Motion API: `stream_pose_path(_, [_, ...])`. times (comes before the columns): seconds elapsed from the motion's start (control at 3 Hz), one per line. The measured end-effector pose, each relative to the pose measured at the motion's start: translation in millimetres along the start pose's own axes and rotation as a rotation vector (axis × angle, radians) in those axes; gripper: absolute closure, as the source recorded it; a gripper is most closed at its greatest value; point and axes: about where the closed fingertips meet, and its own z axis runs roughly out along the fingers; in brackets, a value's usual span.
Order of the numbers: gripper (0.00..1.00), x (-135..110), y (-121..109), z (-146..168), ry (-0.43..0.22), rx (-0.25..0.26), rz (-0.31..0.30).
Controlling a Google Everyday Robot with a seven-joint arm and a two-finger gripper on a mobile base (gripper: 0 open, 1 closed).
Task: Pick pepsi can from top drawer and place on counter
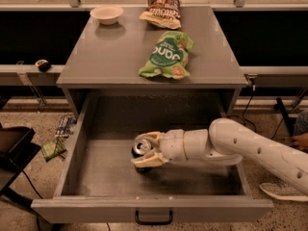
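Observation:
The pepsi can [139, 148], dark with a silver top, stands on the floor of the open top drawer [192, 179], left of the middle. My gripper [145, 149] reaches in from the right on a white arm. Its two pale fingers [150, 137] lie on the can's far and near sides, closed against it. The can rests on the drawer floor. The grey counter [113, 52] lies above and behind the drawer.
On the counter lie a green snack bag [167, 56], a brown snack bag [162, 4] and a white bowl [107, 14]. The drawer has tall side walls [77, 148] and a black front handle [153, 219]. A person's shoe shows at the far right [281, 190].

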Motion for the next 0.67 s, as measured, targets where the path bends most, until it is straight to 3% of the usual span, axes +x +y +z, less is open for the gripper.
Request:
stream_pose_path(0.33, [1.00, -18.0, 2.1, -3.1, 0.002, -0.019, -0.021])
stream_pose_path(0.67, [1.00, -82.7, 2.6, -22.8, 0.009, -0.063, -0.084])
